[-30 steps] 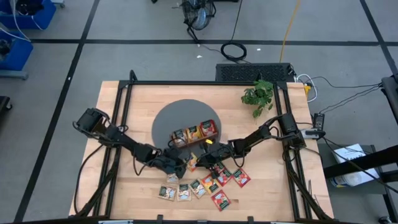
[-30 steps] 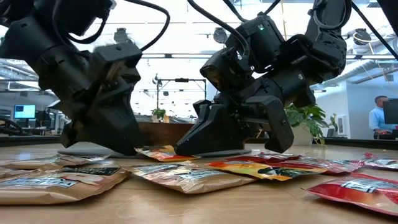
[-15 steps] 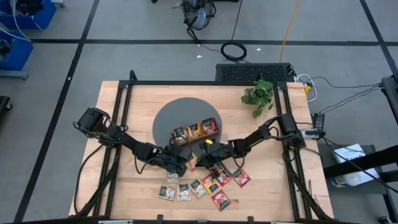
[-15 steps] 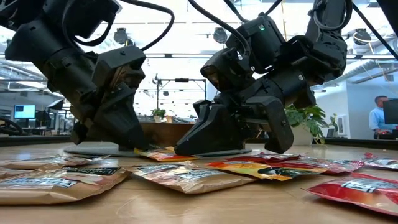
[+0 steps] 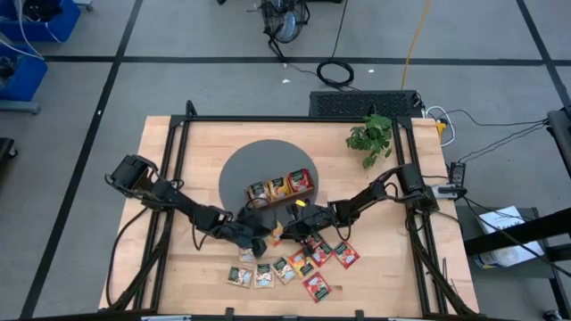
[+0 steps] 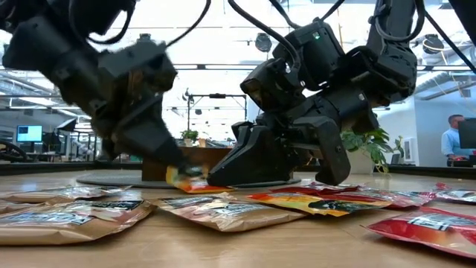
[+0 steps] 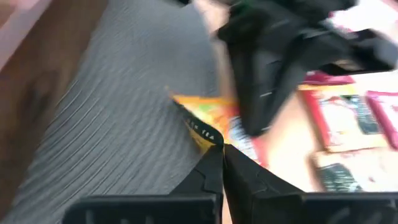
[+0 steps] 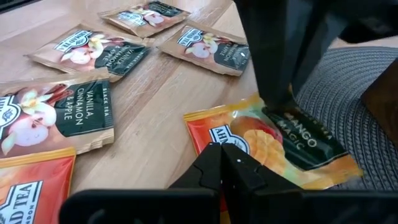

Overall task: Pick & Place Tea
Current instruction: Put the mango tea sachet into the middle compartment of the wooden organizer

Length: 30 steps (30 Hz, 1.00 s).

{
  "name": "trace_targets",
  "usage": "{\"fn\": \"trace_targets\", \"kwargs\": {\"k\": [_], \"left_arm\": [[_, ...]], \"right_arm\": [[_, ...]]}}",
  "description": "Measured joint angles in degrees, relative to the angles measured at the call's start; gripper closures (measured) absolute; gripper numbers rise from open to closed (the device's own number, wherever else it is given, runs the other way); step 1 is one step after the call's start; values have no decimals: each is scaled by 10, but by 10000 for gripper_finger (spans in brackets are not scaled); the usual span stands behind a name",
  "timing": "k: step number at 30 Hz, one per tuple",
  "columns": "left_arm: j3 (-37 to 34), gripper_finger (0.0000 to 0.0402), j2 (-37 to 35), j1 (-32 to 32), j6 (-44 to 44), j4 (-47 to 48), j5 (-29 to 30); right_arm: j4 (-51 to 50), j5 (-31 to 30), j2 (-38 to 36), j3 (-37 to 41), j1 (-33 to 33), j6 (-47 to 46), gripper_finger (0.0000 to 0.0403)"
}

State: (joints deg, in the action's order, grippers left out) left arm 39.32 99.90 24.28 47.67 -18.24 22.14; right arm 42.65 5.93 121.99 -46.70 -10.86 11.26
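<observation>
Now that the left gripper (image 7: 222,149) has gone from half open a second ago to clamped on a corner of the orange packet (image 7: 200,121), that packet has begun to lift in the low view, which suggests the pick is made and the carry to the wooden tray (image 5: 281,189) comes next. Nearest the low camera lie flat, glossy, slightly crinkled square packets (image 6: 71,212) on the pale planked table (image 5: 187,156). Just behind, the right gripper (image 8: 221,149), fingers together, pinches the red end of the orange packet. Farther off, the ribbed grey round mat (image 5: 239,165) carries the tray, already holding three packets. A leafy plant (image 5: 371,135) stands beyond.
</observation>
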Motion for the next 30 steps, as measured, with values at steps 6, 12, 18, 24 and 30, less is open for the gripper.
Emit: {"fn": "trace_targets", "kwargs": {"k": [6, 12, 18, 24, 30], "left_arm": [[74, 398, 0, 23, -85, 73, 14], [167, 399, -1, 46, -86, 250, 49], [201, 400, -1, 78, -107, 287, 98], [203, 400, -1, 99, -112, 268, 146], [203, 401, 4, 101, -131, 252, 168]], "right_arm": [[-14, -32, -38, 0, -19, -14, 385], [-71, -35, -153, 17, -55, -18, 334], [-58, -119, -269, 68, -93, -30, 271], [43, -133, -284, 107, -103, -59, 221], [67, -75, -248, 95, -91, -74, 202]]}}
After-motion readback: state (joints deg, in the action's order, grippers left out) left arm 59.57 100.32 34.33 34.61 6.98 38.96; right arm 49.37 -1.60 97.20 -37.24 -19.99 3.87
